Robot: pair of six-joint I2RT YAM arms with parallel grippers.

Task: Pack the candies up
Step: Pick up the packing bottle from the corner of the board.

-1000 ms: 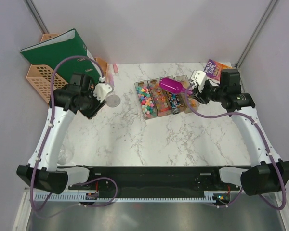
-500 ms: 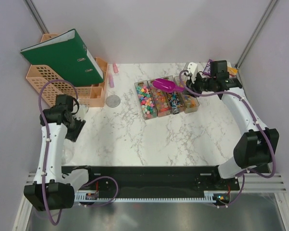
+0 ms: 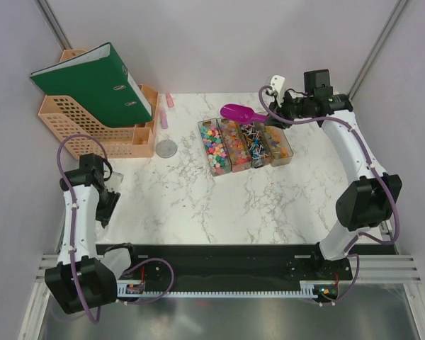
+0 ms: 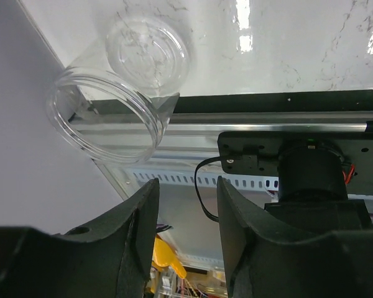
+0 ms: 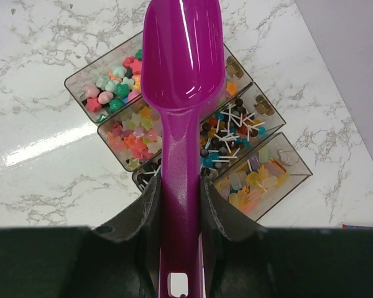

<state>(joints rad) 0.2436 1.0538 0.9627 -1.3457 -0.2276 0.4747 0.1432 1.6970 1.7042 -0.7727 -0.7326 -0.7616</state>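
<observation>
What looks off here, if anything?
The empty clear jar sits at the near left edge of the table by the wall, far from the trays; upright or tipped, I cannot tell. No candies spilled; right fingers hold the purple scoop.

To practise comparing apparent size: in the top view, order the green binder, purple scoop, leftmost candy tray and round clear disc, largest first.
1. green binder
2. leftmost candy tray and purple scoop look about alike; the scoop is raised nearer the camera, so unranked
3. round clear disc
</observation>
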